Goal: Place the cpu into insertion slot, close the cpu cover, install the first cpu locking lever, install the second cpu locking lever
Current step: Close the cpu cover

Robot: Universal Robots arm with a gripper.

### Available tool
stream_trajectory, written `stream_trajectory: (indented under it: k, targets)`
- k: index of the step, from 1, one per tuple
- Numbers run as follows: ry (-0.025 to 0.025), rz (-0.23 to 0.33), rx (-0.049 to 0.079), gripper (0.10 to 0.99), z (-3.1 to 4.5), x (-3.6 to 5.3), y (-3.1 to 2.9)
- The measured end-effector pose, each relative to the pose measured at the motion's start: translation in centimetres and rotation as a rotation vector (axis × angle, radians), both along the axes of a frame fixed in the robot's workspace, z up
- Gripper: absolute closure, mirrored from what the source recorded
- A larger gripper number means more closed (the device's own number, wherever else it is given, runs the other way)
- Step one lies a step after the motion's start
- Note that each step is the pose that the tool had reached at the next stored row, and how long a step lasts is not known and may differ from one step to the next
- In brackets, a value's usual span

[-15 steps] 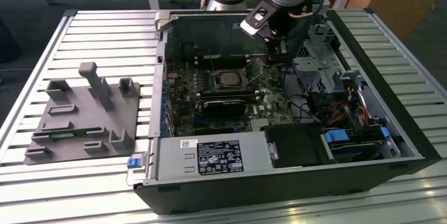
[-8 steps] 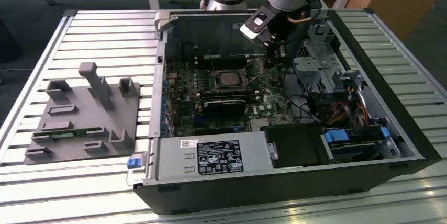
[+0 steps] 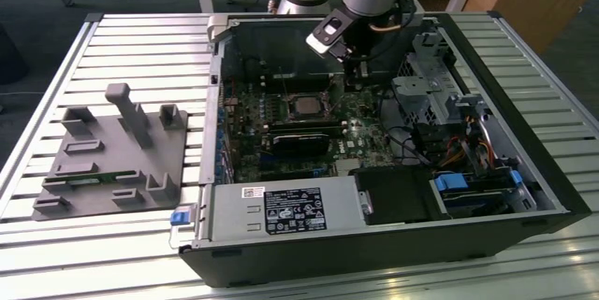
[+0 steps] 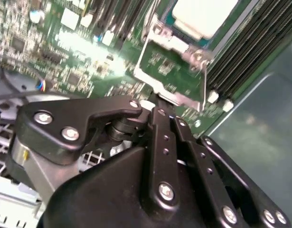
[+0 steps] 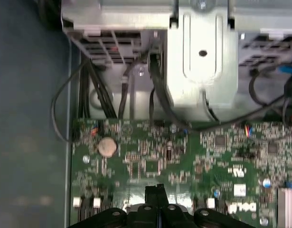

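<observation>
Your cpu [image 3: 307,106] lies flat in the slot [image 3: 291,106] on the green board [image 3: 365,139], just above the centre of the exterior view. In the second wrist view the cover [image 4: 169,90] is swung off the cpu, with bare board showing through its cut-out. Your gripper [image 3: 354,78] hangs just to the exterior view's right of the cpu; in both wrist views its fingers [image 4: 157,124] [image 5: 153,192] are drawn together with hardly a slit, tips at the cover's edge, and they do not pinch it. A white printed label [image 3: 293,210] lies on the silver box [image 3: 234,209] at lower centre, its writing unreadable.
</observation>
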State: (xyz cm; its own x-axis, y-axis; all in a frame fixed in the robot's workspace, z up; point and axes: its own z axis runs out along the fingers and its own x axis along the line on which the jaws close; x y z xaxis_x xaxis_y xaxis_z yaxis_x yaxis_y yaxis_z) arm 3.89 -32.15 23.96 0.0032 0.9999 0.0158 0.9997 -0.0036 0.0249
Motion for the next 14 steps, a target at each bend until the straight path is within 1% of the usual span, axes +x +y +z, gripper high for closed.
stream_trajectory:
  k: [10,11,14]
  targets:
    - [0.0000,0.000,0.000,0.980,-0.10,-2.72,0.00]
    - [0.0000,0.000,0.000,0.980,-0.11,-2.92,0.00]
    - [0.0000,0.000,0.000,0.980,-0.18,-3.11,0.01]
